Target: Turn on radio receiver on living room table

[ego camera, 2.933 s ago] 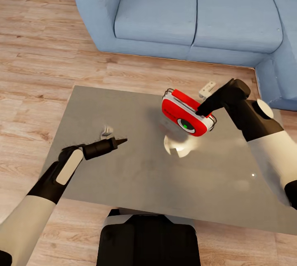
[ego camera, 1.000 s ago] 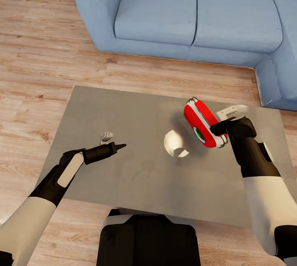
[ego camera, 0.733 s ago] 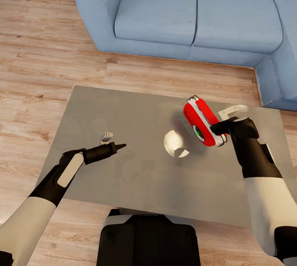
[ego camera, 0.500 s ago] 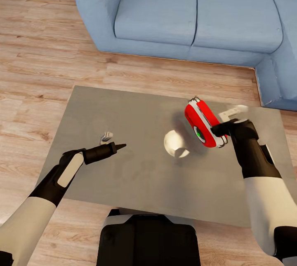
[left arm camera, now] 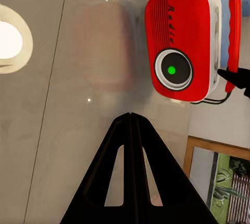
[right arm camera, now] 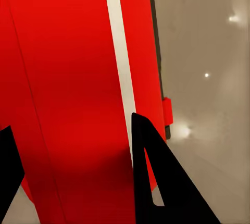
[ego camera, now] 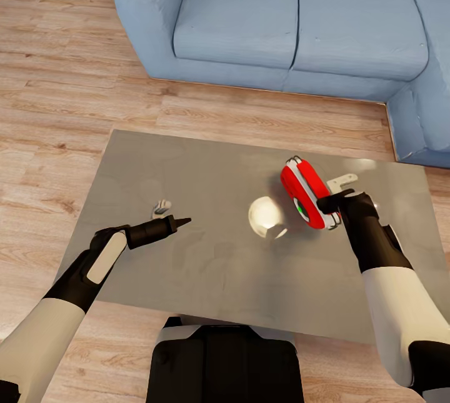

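Note:
The red radio receiver (ego camera: 303, 187) is held up above the right part of the grey-brown table (ego camera: 206, 265), turned almost edge-on to me. In the left wrist view the radio receiver (left arm camera: 179, 41) shows a green light in its round dark dial. My right gripper (ego camera: 324, 203) is closed on the radio's handle. In the right wrist view the right gripper (right arm camera: 70, 122) has its fingers closed on the handle in front of the radio receiver (right arm camera: 67, 52) and its white trim. My left gripper (ego camera: 185, 221) hovers shut over the table's left half, pointing toward the radio.
The blue L-shaped sofa (ego camera: 294, 22) runs behind the table and down its right side. Light wood floor (ego camera: 56, 109) lies to the left. A bright round reflection (ego camera: 267, 215) sits on the glossy top beside the radio. My dark base (ego camera: 225, 365) is at the near edge.
The radio has turned from facing me to nearly edge-on and shifted right. My right arm has come around to its near right side and moved slightly closer. The left arm is still.

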`<state>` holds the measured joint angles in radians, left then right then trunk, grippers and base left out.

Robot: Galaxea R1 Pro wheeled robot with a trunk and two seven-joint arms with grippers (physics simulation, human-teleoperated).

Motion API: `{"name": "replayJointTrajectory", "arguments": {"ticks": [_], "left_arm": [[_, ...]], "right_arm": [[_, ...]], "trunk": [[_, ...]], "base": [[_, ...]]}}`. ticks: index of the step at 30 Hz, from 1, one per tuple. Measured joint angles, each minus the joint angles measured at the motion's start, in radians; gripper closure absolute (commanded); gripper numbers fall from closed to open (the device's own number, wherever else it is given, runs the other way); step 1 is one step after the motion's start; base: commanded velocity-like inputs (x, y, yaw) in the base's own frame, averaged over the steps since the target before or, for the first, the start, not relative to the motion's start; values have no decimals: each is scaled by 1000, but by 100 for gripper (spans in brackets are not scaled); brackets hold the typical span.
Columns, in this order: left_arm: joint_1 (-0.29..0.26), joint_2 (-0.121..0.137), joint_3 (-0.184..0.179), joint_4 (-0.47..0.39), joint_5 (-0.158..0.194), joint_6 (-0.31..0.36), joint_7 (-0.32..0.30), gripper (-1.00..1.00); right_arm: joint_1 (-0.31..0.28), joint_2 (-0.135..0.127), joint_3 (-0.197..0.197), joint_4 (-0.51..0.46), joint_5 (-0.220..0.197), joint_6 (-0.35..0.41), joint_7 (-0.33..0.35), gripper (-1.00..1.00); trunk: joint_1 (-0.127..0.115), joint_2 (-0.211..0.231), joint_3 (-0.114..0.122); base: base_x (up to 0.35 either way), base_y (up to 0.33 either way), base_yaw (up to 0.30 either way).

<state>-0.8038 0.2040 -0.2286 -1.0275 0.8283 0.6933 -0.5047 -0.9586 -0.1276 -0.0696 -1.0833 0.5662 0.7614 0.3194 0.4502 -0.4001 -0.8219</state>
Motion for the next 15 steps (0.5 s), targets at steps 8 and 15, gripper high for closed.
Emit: {"name": "replayJointTrajectory", "arguments": {"ticks": [8,15], "left_arm": [[0,0,0,1,1,1,0,100],[0,0,0,14,-3,0,2,100]], "right_arm": [[0,2,-3,1,1,-32,-2,100],[0,10,-18,25,-50,-48,-32,100]], "trunk": [[0,0,0],[0,0,0]], "base": [[0,0,0],[0,0,0]]}}
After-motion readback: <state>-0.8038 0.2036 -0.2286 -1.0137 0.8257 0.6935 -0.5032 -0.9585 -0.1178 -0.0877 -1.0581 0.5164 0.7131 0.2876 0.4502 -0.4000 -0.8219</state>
